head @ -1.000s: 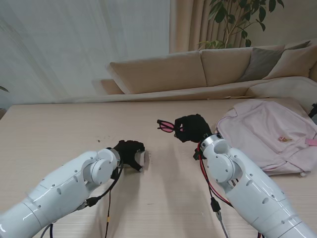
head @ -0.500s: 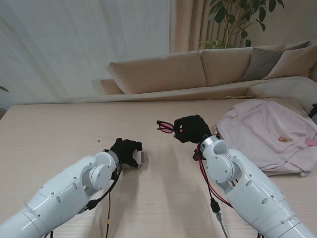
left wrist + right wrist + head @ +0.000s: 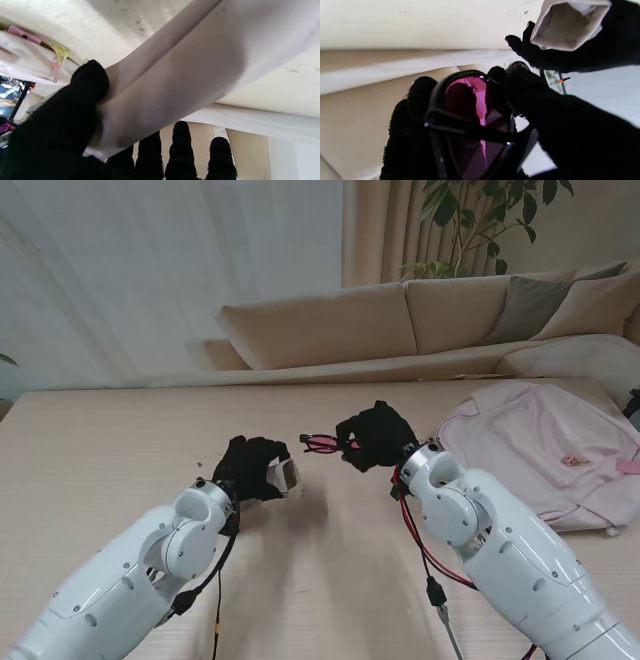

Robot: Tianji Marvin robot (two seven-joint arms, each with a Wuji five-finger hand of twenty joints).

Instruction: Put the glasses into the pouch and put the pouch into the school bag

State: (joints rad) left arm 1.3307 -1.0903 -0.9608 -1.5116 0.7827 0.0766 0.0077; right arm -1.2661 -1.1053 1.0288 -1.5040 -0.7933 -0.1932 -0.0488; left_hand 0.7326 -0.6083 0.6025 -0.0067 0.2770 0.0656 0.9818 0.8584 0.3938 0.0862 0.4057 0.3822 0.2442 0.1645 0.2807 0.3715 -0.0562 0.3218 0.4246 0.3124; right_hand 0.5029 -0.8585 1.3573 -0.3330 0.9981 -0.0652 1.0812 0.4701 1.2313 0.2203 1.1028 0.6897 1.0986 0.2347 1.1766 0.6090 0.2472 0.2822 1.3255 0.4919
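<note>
The left hand (image 3: 255,467) is closed around the pouch (image 3: 287,476), holding it off the desk (image 3: 100,440) with its open mouth turned toward 3 o'clock, facing the glasses (image 3: 322,443). In the left wrist view the thumb (image 3: 87,82) presses against the pouch's side (image 3: 190,75) while the other fingers (image 3: 181,140) curl behind it, so the cloth is pinched between them. The pouch is soft, pale cream fabric, smooth and matte, folding into a long crease where it is squeezed. The right wrist view shows its mouth (image 3: 567,25) gaping as a rounded rectangle with a thick folded rim and a lighter lining inside.

The right hand (image 3: 378,437) is clamped on the glasses, which stick out from its fingers toward 9 o'clock, just short of the pouch mouth and apart from it. From the right wrist the glasses (image 3: 470,120) fill the view: a glossy black frame, oval lens of translucent magenta, one slim black arm folded across the lens. The gloved fingers (image 3: 420,100) wrap behind the frame and the thumb lies over its edge; exactly where the thumb touches is hard to tell in the dark blur.

Both hands wear black knitted gloves with a fuzzy surface. The school bag (image 3: 545,450) lies flat on the desk at 3 o'clock from the right hand, pale pink cloth, slightly rumpled, with a small pink tag (image 3: 627,466) near its far right edge. The desk is light wood grain.
</note>
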